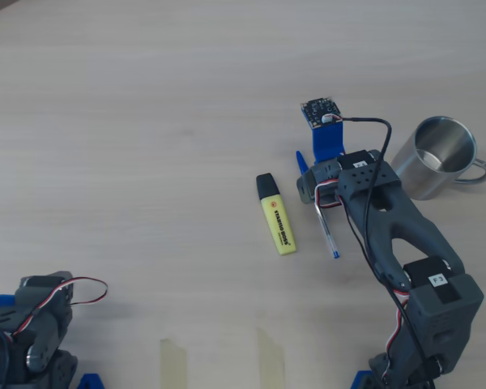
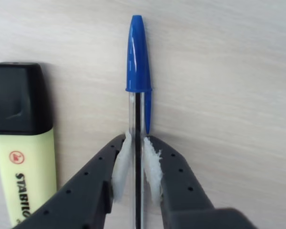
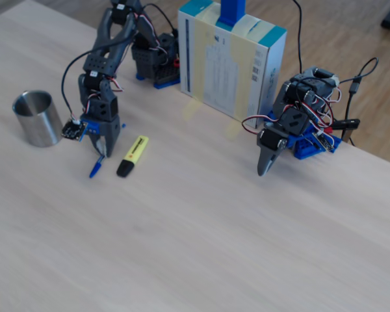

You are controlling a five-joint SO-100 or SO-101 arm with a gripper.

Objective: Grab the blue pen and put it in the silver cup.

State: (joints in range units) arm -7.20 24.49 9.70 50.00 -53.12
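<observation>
We see our pincer (image 2: 137,167) closed around the blue pen (image 2: 138,67), down low on the table (image 2: 238,71). In the wrist view the two dark fingers (image 2: 97,181) come up from the bottom edge, and their white pads press on the pen's clear part from both sides. The blue cap sticks out past the fingertips, pointing away from us. The pen looks like it lies flat on the wood, but we cannot tell if it has come off the table a little.

To the left of the pincer in the wrist view lies a yellow marker (image 2: 24,157) with a black cap. It lies the same way as the pen, near the left finger but not touching it.

In the overhead view the pincer (image 1: 308,174) is under the arm, and the pen (image 1: 327,231) pokes out below it. The marker (image 1: 276,215) is just to its left. The silver cup (image 1: 436,158) stands upright to the right of the pincer, apart from it, with its handle on the far side.

In the fixed view the pincer (image 3: 99,151) points down at the table. The cup (image 3: 37,117) is to its left and the marker (image 3: 132,156) to its right. A second arm (image 3: 292,123) sits well off to the right, and a box (image 3: 231,65) stands behind.
</observation>
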